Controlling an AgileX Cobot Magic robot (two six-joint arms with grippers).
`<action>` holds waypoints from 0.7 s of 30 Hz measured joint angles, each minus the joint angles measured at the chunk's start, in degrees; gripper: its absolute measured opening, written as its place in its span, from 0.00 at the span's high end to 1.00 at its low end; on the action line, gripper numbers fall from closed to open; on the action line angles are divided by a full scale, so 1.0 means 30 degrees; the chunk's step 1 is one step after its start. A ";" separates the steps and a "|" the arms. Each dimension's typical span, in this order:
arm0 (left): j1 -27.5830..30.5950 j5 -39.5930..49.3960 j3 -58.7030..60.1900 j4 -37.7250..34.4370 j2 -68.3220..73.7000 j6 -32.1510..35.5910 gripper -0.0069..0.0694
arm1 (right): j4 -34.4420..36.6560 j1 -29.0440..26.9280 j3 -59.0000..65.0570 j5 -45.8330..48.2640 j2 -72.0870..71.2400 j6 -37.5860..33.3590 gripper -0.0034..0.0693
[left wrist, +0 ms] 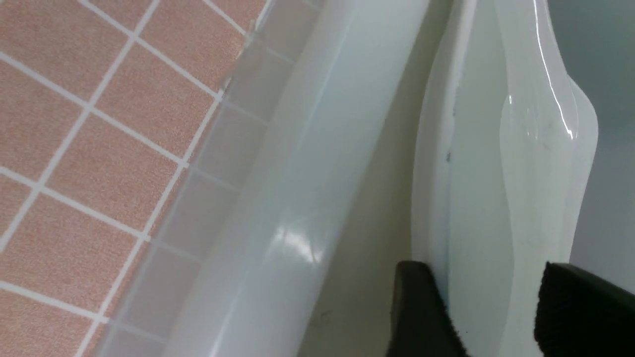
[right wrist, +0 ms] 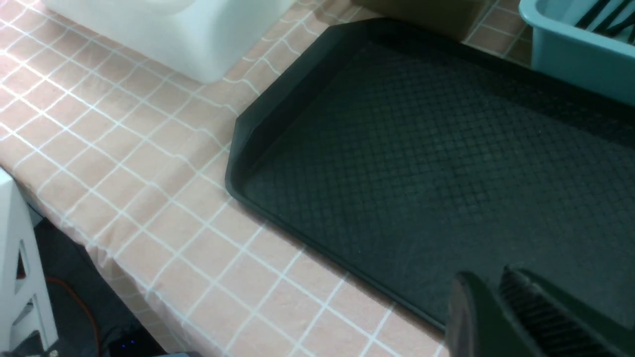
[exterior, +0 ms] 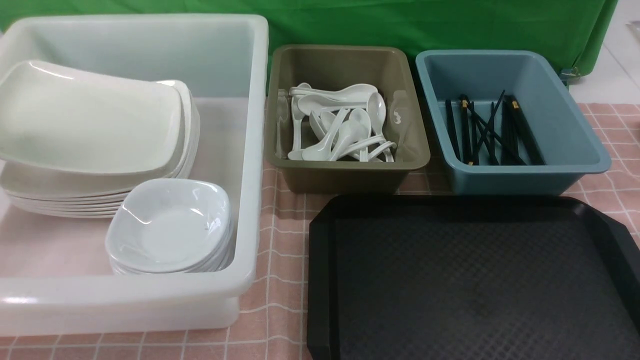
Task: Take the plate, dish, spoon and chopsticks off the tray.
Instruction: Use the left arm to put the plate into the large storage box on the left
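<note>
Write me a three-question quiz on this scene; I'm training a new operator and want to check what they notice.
1. True or false: the top plate lies tilted on its stack inside the white tub.
2. Which tub holds the chopsticks? A the white tub, B the olive tub, C the blue tub.
3. Fill in: the fingers of the left gripper stand on either side of the ___'s rim.

Key: 1 true; 2 C; 3 plate.
</note>
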 joint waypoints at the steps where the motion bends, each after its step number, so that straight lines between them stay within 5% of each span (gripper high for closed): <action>1: 0.0000 0.0029 0.0000 0.0097 0.0000 -0.0037 0.39 | 0.0000 0.0000 0.0000 0.0000 0.0000 0.0090 0.78; 6: 0.0000 0.0345 -0.0021 0.0823 -0.0164 -0.0758 0.23 | 0.0000 0.0000 0.0000 0.0020 0.0000 0.0096 0.78; 12: 0.0000 0.0650 -0.0292 0.2036 -0.0635 -0.1967 0.21 | -0.0015 0.0000 -0.0088 0.0481 -0.0017 0.0096 0.78; 16: -0.0115 0.1142 -0.0405 0.1720 -0.0886 -0.2443 0.31 | -0.0015 0.0000 -0.0608 0.0498 -0.0034 0.0096 0.78; 19: -0.1102 0.1633 -0.0517 0.1188 -0.1100 -0.2496 0.56 | 0.0027 0.0000 -0.1777 0.0498 -0.0052 0.0096 0.78; 20: -0.1188 0.1672 -0.0539 0.1188 -0.1120 -0.2498 0.56 | 0.0055 0.0000 -0.1844 0.0498 -0.0052 0.0096 0.78; 21: -0.2036 0.2066 -0.0760 0.1149 -0.1168 -0.2252 0.71 | 0.0148 0.0000 -0.2348 0.0498 -0.0052 0.0124 0.78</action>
